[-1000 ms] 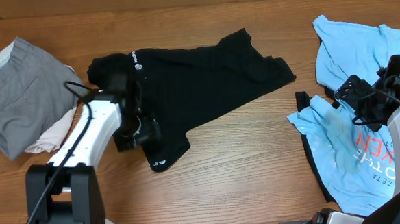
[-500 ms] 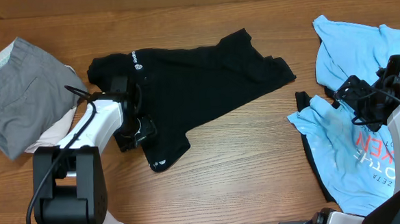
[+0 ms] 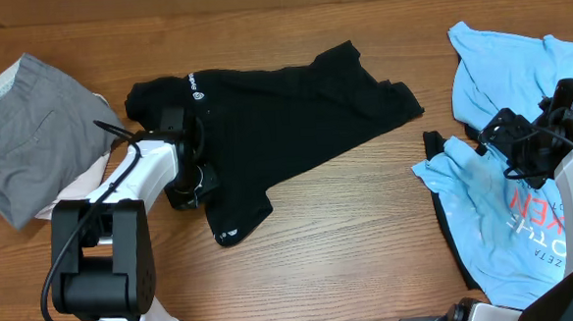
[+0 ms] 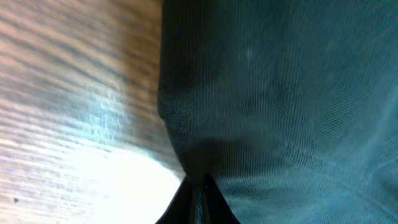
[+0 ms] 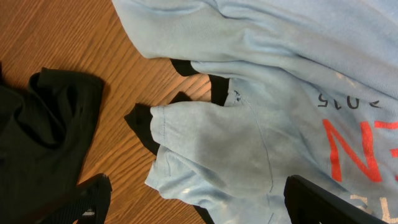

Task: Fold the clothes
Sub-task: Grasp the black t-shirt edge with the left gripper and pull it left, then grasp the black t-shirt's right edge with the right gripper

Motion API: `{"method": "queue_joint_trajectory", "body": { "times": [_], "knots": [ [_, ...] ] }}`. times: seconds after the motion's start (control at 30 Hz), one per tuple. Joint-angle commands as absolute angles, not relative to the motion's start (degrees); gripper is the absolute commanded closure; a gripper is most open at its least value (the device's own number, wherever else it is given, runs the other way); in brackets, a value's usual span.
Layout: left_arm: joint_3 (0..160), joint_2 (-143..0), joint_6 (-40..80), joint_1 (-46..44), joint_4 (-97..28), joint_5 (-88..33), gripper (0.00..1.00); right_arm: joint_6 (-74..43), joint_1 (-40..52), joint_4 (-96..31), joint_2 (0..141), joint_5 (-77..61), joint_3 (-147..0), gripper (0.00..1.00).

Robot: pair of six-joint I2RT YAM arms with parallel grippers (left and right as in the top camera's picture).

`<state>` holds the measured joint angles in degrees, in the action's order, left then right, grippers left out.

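Downward the left gripper (image 3: pixel 190 184) was moved, edge of the black shirt (image 3: pixel 283 102) pinched tight; right gripper (image 5: pixel 199 202) is spread wide over the blue shirt (image 5: pixel 236 143), red letters (image 5: pixel 354 146) seen.

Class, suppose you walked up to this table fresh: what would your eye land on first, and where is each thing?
A black shirt sprawls across the middle of the table, the left arm pressed down on its left edge. At the right lies a crumpled light blue shirt with red lettering, and at the far left a grey heap of clothes.
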<state>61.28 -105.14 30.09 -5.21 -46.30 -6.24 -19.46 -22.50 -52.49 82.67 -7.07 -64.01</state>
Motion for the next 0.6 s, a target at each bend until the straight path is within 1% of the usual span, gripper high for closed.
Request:
{"method": "queue_joint_trajectory", "body": {
  "times": [0.0,0.1,0.27,0.43,0.57],
  "knots": [
    [60.49,-107.87,29.32,-5.13,-49.28,-7.97,0.96,-19.11,-22.52,-52.21,83.07,-7.20,-64.18,0.07],
    [61.06,-107.57,27.59,-4.16,-52.07,-7.97,0.96,-19.07,-22.50,-52.42,83.07,-8.10,-64.18,0.08],
    [61.71,-103.13,23.00,0.38,-58.28,-8.51,0.96,-14.48,-21.39,-52.38,83.07,-14.87,-64.18,0.13],
    [61.71,-96.92,20.84,7.40,-61.71,-9.04,0.96,-13.04,-15.33,-51.68,84.23,-15.33,-64.18,0.16],
    [61.67,-96.23,20.53,8.27,-61.49,-9.08,0.96,-13.06,-8.14,-50.46,88.36,-15.42,-64.18,0.20]
  ]
}}
